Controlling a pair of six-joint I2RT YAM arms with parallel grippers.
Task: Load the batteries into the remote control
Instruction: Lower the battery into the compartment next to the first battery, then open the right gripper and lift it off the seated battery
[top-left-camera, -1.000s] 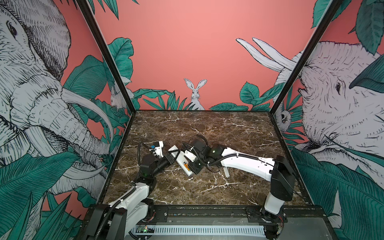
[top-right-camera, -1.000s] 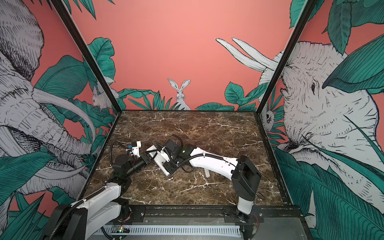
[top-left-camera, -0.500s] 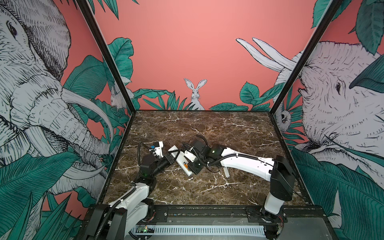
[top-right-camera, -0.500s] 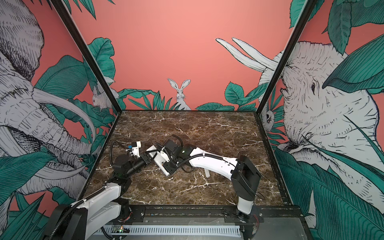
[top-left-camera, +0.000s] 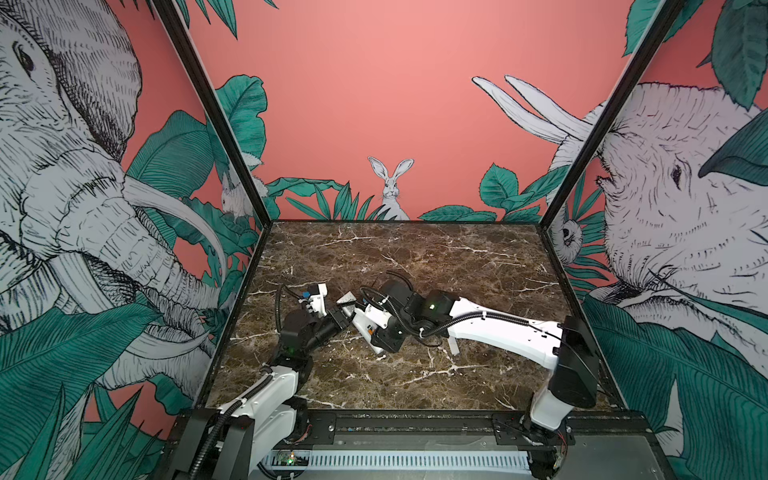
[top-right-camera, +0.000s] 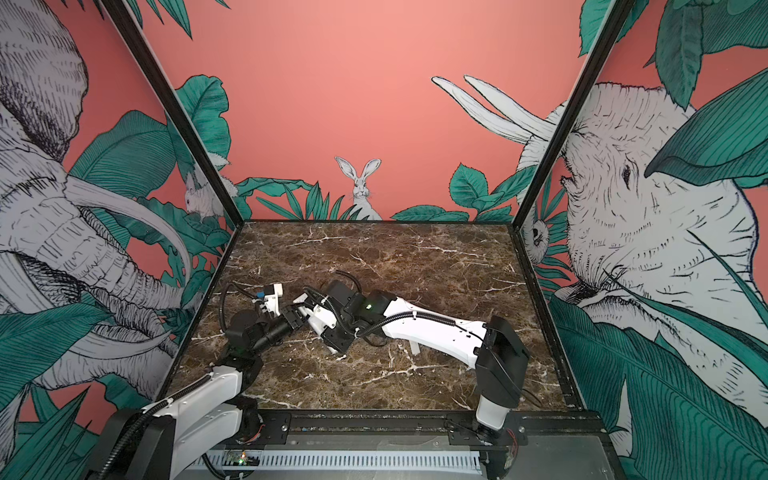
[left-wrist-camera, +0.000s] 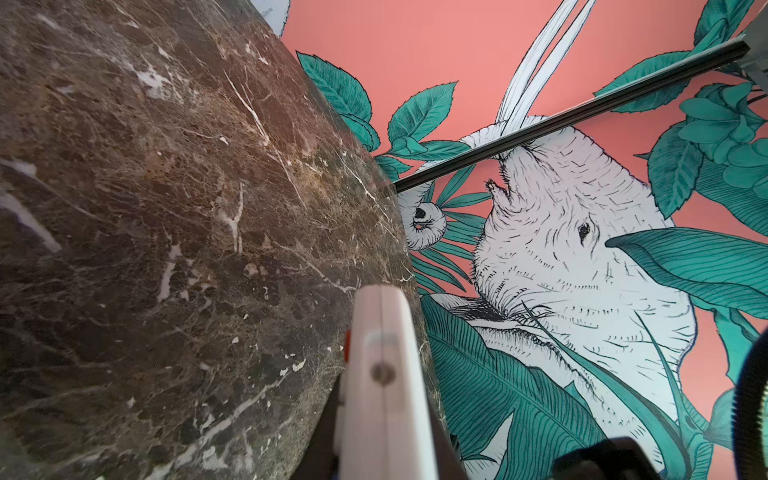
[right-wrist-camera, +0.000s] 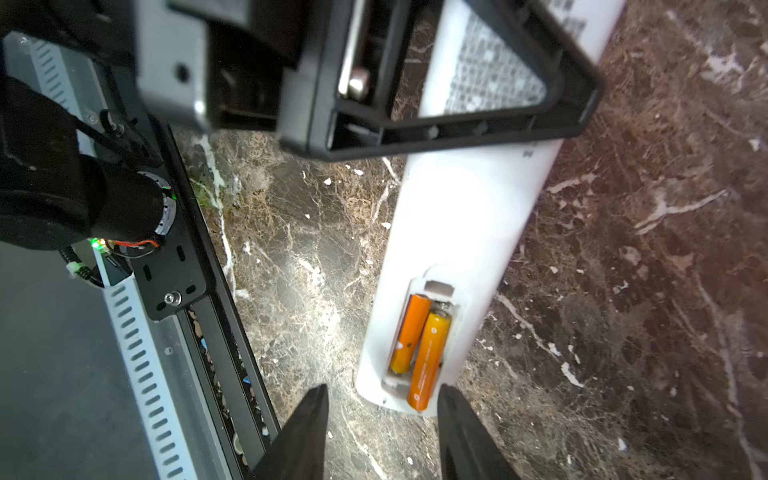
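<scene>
Left jaws: the left gripper (top-left-camera: 341, 319) is clamped on one end of the long slim white plastic remote control (right-wrist-camera: 469, 232); the left wrist view shows that end edge-on (left-wrist-camera: 386, 374) between its dark fingers (left-wrist-camera: 328, 440).
Right jaws: the right gripper (right-wrist-camera: 382, 399) stands parted to a middling width, with nothing between its black fingertips (right-wrist-camera: 316, 411).
Right gripper position: just off the remote control's other end, the fingertips to either side of its tip and not touching it.
Remote control: plain back up, held at a slant over the brown marble-pattern tabletop (top-left-camera: 415, 257) in the near-left part of the table, between the two arms. It does not rest on the surface.
Compartment: an open rectangular recess (right-wrist-camera: 436, 291) in the back, near the end by the right gripper.
Batteries: two small slim orange cylinders with metallic ends lie side by side in the recess, touching along their length.
First battery (right-wrist-camera: 409, 332): sits within the recess.
Second battery (right-wrist-camera: 430, 361): set further toward the remote's tip, its end lying over the recess rim.
Loose part: a narrow white piece (top-left-camera: 453, 345) lies on the tabletop beside the right arm.
</scene>
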